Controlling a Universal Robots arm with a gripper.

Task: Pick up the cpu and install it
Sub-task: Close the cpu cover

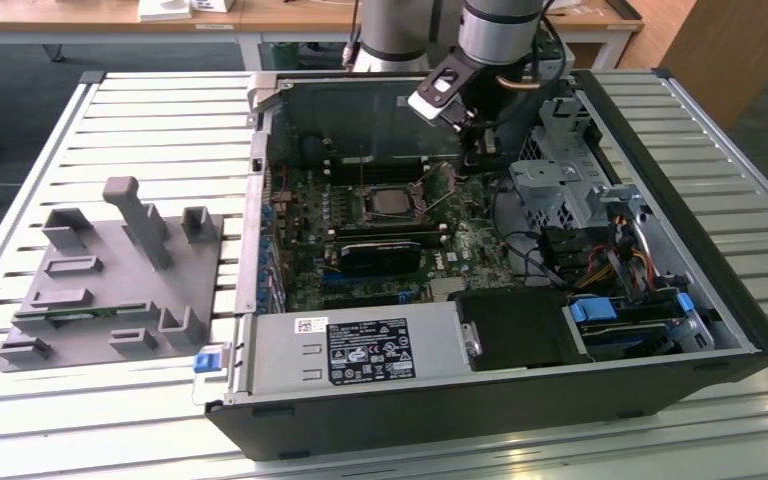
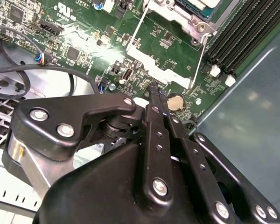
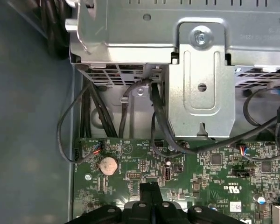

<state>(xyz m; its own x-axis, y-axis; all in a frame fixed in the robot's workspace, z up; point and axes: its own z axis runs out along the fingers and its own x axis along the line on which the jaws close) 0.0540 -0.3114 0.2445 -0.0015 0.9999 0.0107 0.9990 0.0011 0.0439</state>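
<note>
The cpu [image 1: 387, 203] lies flat in the motherboard socket inside the open computer case, its silver-grey top facing up. An edge of the cpu [image 2: 196, 3] also appears in the second wrist view, with the socket's silver hinged frame [image 2: 151, 60] and wire lever beside it. My gripper [image 1: 475, 160] hangs inside the case toward the exterior view's right of the socket, just above the board. Its black fingers [image 2: 155, 100] are pressed together and hold nothing. In the first wrist view the gripper [image 3: 149, 186] points at the green board near a coin battery [image 3: 107, 164].
A metal drive cage [image 1: 558, 185] and black cables [image 3: 154, 112] stand close to the gripper, on the exterior view's right. The grey power supply [image 1: 357, 350] fills the case's front. A grey fixture tray [image 1: 104, 280] sits on the slatted table at the exterior view's left. Memory slots [image 2: 242, 32] run beside the socket.
</note>
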